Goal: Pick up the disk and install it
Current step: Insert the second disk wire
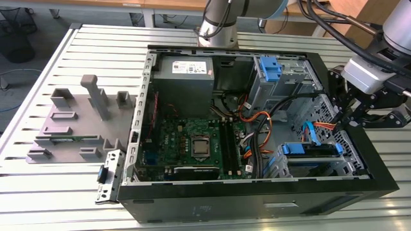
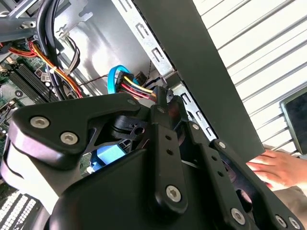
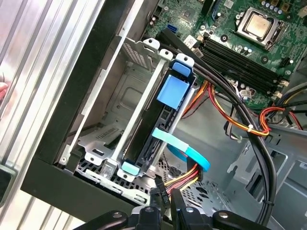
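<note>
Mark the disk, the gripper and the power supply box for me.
disk (image 3: pixel 173 91), first wrist view, blue carrier tab.
gripper (image 3: pixel 165 203), first wrist view, between its fingertips.
power supply box (image 1: pixel 184 73), exterior view, grey top face.

Blue-framed disk (image 3: pixel 160 122) seated in bay

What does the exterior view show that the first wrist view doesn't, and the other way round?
Exterior view: the grey fixture plate beside the computer case, and the power supply box. First wrist view: the plug with red and yellow wires close to the hand. Both: the disk in its blue carrier, sitting in the drive cage, and the motherboard.
</note>
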Tool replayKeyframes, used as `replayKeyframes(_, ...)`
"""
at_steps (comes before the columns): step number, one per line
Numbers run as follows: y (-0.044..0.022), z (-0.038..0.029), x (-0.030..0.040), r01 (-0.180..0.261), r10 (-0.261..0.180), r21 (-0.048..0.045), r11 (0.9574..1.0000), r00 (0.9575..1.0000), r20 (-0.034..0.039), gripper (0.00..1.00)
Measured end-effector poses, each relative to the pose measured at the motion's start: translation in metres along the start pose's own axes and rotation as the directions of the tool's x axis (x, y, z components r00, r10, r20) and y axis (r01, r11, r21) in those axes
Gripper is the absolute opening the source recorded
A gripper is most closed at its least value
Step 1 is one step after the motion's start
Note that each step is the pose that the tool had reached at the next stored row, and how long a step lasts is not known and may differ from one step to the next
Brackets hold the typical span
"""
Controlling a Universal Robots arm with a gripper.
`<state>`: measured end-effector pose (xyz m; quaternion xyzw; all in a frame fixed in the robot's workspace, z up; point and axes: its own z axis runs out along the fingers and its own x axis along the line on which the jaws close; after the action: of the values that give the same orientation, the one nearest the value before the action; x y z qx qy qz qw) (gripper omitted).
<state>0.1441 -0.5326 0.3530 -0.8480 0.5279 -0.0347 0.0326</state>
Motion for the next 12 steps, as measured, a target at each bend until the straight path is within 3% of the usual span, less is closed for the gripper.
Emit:
replayKeyframes(5,0.0002,0.0007,0.0003,0.000,0.000,-0.0061,1.0000,1.0000,-0.0033,0.24)
replayKeyframes(12,-0.0025,0.0028,0.0019,0.002,-0.002,-0.0256,0.9997,1.0000,-0.0013,0.24)
